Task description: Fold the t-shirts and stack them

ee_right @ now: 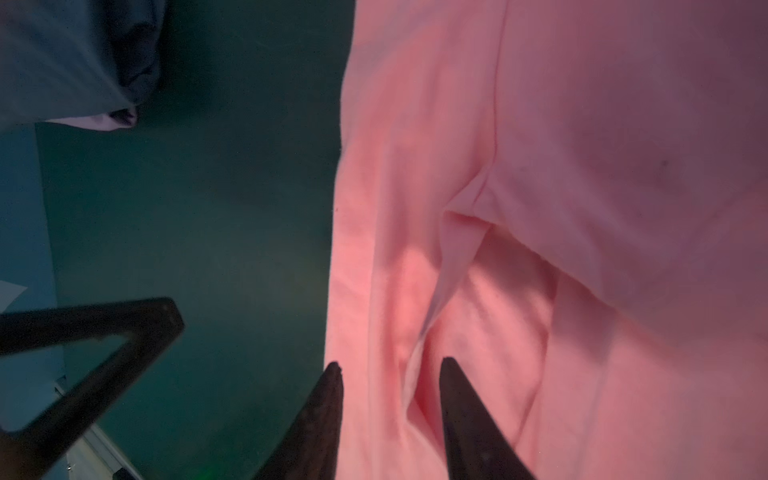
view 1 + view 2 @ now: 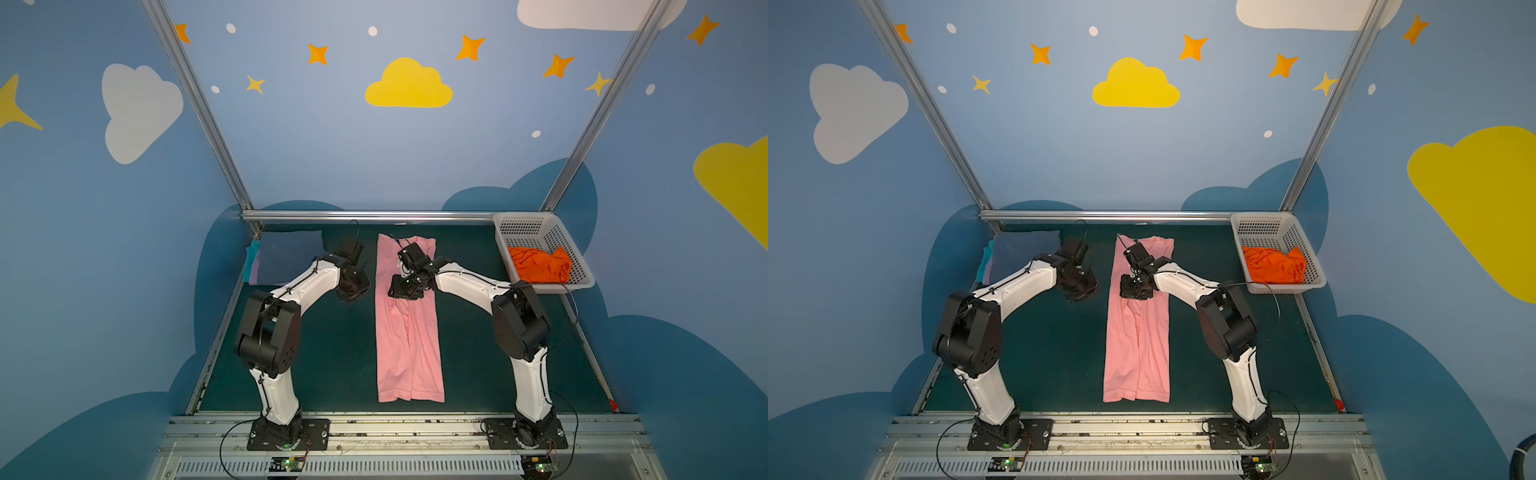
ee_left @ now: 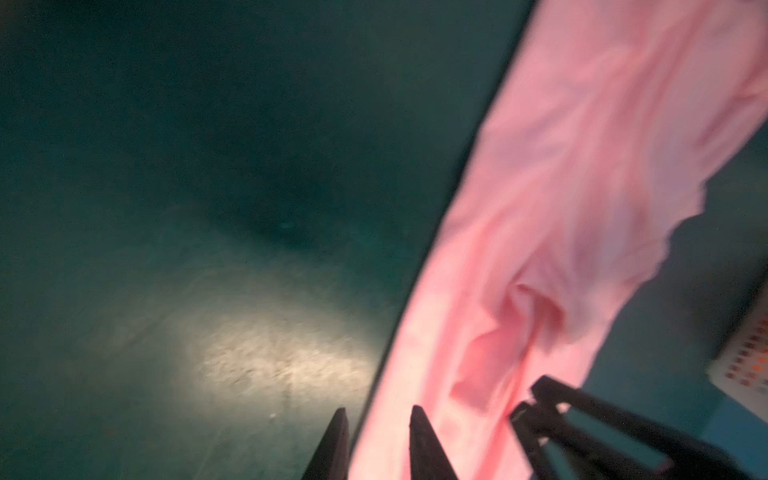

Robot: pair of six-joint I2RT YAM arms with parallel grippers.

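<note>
A light pink t-shirt (image 2: 409, 340) (image 2: 1138, 340), folded lengthwise into a long strip, lies down the middle of the green table. My left gripper (image 2: 353, 291) (image 3: 380, 415) hovers at the strip's left edge, open, with nothing between its fingers. Over the strip's far half my right gripper (image 2: 403, 289) (image 1: 391, 365) is open above a fabric crease (image 1: 457, 257). A stack of folded t-shirts sits at the back left, slate-blue (image 2: 289, 255) on top, with lavender and teal edges (image 2: 250, 262) showing. An orange t-shirt (image 2: 540, 266) lies crumpled in the basket.
The white perforated basket (image 2: 523, 219) stands at the back right corner. An aluminium rail (image 2: 374, 215) runs along the table's far edge, with painted blue walls on both sides. The left gripper's frame (image 1: 104, 332) appears in the right wrist view.
</note>
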